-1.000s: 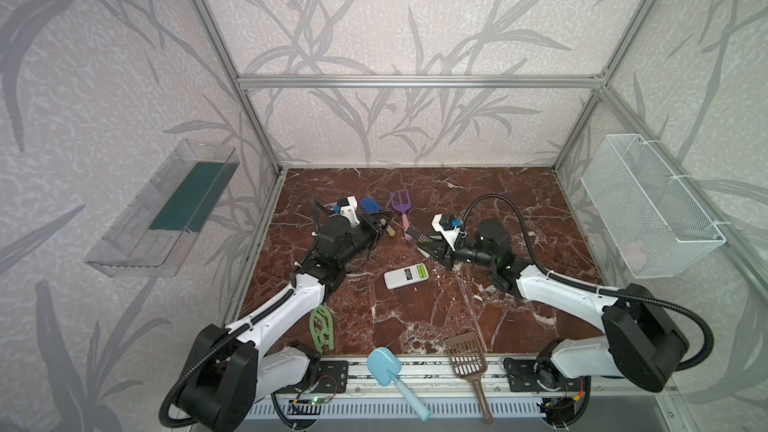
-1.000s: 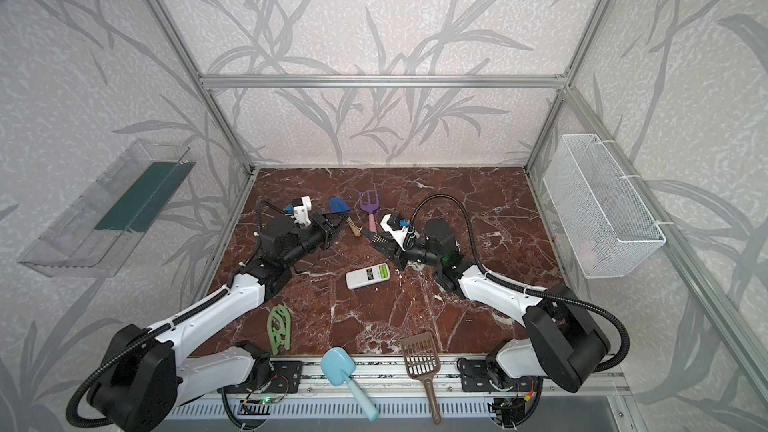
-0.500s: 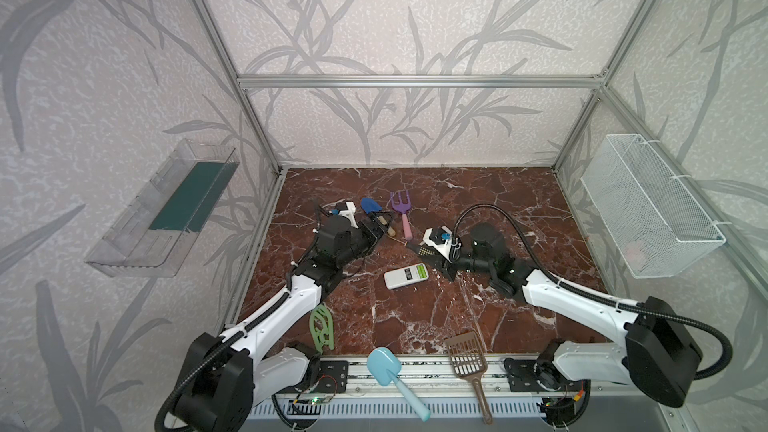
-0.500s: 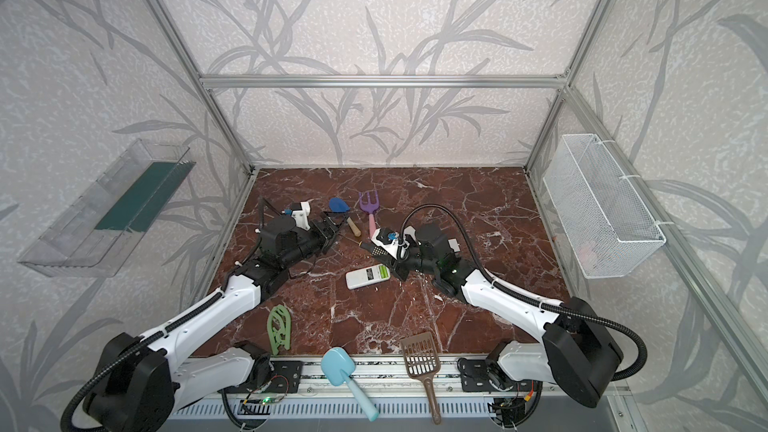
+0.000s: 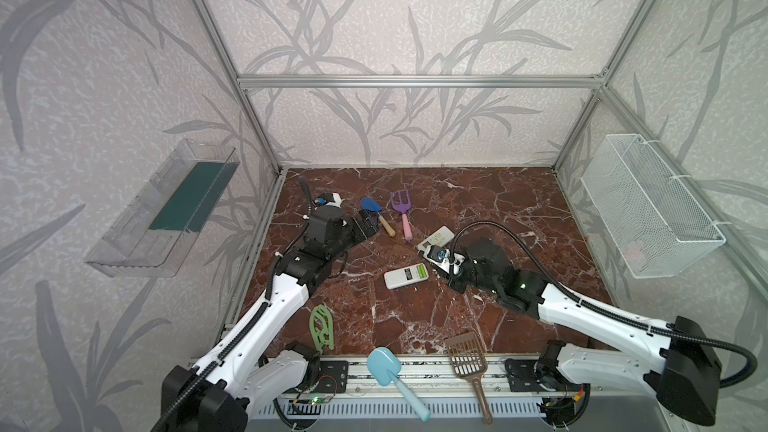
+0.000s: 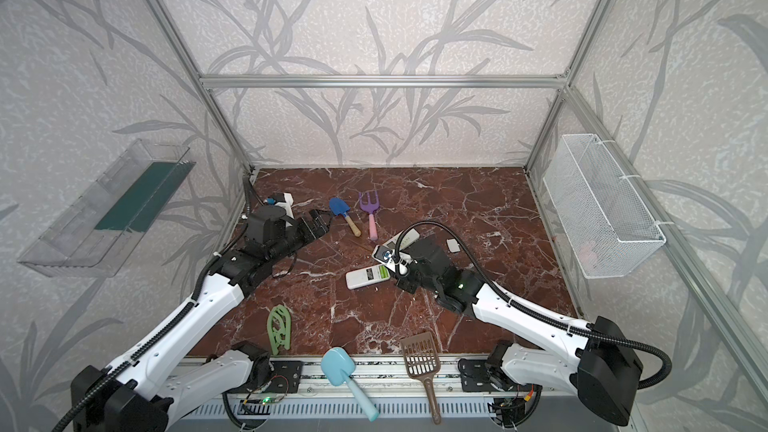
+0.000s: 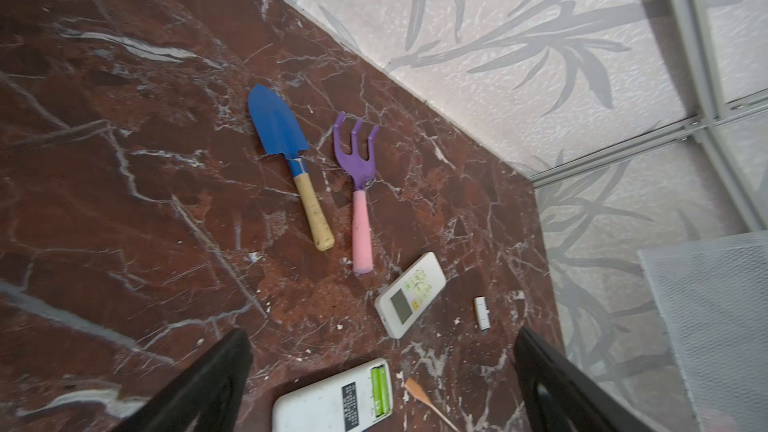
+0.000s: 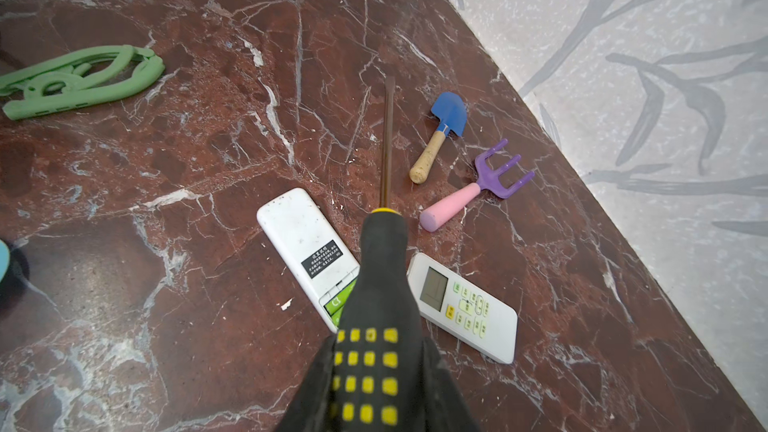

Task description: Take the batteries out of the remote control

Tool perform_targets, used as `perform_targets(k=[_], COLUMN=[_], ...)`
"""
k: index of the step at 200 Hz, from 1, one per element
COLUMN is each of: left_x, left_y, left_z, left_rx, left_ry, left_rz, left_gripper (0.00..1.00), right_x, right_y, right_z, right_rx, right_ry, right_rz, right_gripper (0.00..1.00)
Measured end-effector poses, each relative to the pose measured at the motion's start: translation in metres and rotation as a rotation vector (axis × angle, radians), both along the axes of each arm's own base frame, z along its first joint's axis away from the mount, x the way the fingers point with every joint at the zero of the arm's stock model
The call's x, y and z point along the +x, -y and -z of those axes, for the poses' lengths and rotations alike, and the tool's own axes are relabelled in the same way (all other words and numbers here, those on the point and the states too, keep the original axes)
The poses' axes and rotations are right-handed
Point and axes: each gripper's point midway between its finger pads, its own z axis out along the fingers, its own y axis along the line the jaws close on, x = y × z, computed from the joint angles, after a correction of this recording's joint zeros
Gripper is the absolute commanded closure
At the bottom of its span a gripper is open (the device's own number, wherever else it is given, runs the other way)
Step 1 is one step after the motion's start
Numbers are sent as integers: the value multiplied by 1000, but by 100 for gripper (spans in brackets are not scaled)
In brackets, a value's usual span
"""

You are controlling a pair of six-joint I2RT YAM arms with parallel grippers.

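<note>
The right gripper [image 8: 374, 392] is clamping the yellow-black screwdriver [image 8: 384, 268], presumably as a pry, while the left gripper [image 7: 382, 334], jaws spread wide and empty, is facing the face-down remote control [image 7: 320, 407], whose uncovered bay is showing the lime-green batteries [image 7: 381, 392].

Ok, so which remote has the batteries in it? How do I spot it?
On the red marble table, near the middle, lie two white remotes. The face-down remote is the one closer to the front edge. Green batteries show at its open end, while the face-up remote shows a screen and buttons.
</note>
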Motion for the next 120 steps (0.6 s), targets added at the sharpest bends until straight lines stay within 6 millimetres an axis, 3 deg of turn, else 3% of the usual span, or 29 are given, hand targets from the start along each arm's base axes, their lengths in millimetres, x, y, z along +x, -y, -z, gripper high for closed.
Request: perform_targets(k=[22, 66, 120], left_x=[2, 2, -16], left_y=[0, 8, 19], left_z=[13, 29, 49], left_rx=[126, 425, 736], left_ry=[-46, -14, 131], left_rz=[64, 275, 628], left_gripper=[2, 0, 1], right_x=[0, 0, -18], right_y=[11, 27, 51], right_z=[4, -10, 5], right_rx=[-37, -23, -75], right_ry=[-65, -186, -316], right_rz=[71, 218, 309], right_gripper=[100, 100, 100])
